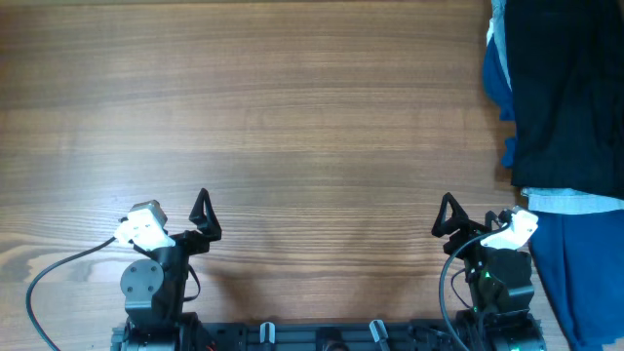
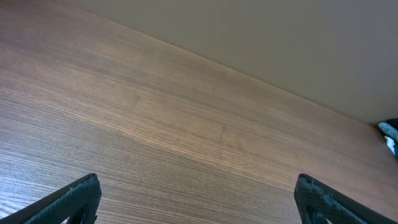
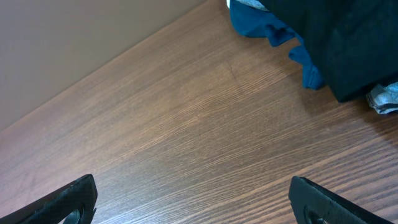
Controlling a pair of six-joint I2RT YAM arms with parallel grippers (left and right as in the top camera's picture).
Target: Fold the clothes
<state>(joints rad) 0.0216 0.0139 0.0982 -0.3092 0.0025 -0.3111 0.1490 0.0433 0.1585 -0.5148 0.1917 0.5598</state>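
- Wood-grain table (image 1: 292, 117) stretches out in front of both arms, with a plain beige wall (image 2: 280, 37) behind its far edge.
- Left claw (image 1: 205, 216) sits low near the front edge, its two fingers spread wide over bare wood, gripping nothing.
- Right claw (image 1: 448, 216) stands the same way on the other side, fingers wide apart and empty.
- Both claws are well apart from each other, and neither touches any fabric.
- Black garment (image 1: 565, 88) lies flat at the table's far right corner, running off the right edge of the overhead view. It is beyond the right claw and well away from the left one.
- Blue cloth (image 1: 499, 83) pokes out in ruffles from under the garment's left side.
- Pale denim (image 1: 570, 202) shows as a strip at the garment's near edge, just right of the right claw.
- Blue fabric (image 1: 585, 283) lies nearer still, beside the right arm's base; whether it is the same cloth, I cannot tell.
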